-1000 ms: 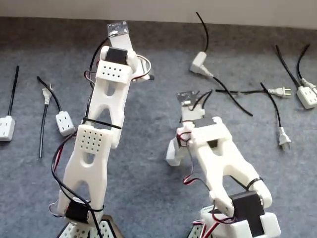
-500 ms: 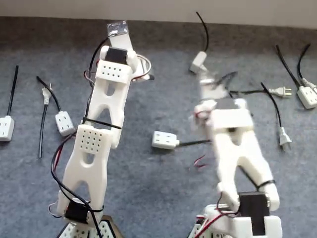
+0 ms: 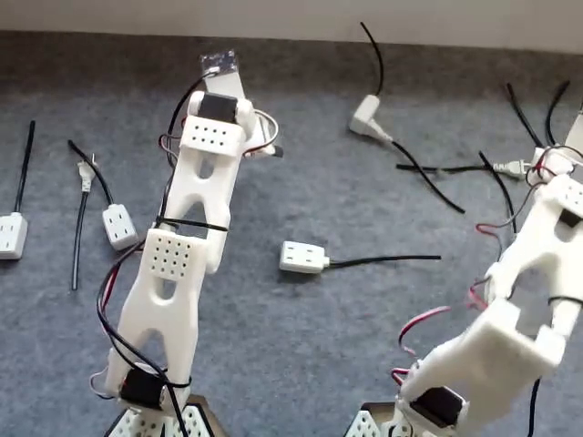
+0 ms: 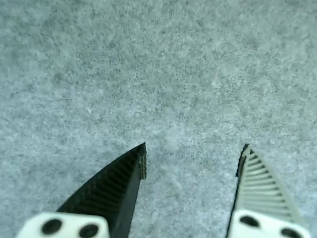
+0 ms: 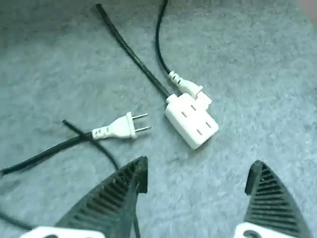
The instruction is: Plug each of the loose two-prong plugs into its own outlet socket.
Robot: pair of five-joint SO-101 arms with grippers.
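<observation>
My right gripper (image 5: 198, 173) hangs open over the grey carpet at the table's far right. Just beyond its tips lie a loose white two-prong plug (image 5: 119, 128) and a white outlet block (image 5: 192, 120), which has another small plug (image 5: 185, 87) beside it. From above, the right arm (image 3: 537, 264) covers that block, and the loose plug (image 3: 516, 167) lies beside its wrist. My left gripper (image 4: 193, 154) is open over bare carpet at the back (image 3: 219, 66). Another outlet block (image 3: 303, 258) lies alone at the centre.
More white outlet blocks lie at the far left (image 3: 11, 232), left (image 3: 118, 226) and back centre (image 3: 367, 116). A loose plug (image 3: 85, 171) on a black cord lies left of the left arm. Black cords (image 3: 437, 187) cross the carpet at the right.
The right arm has swung from the table's centre to the far right, uncovering the centre outlet block, which now lies a little farther back. The left arm has barely moved.
</observation>
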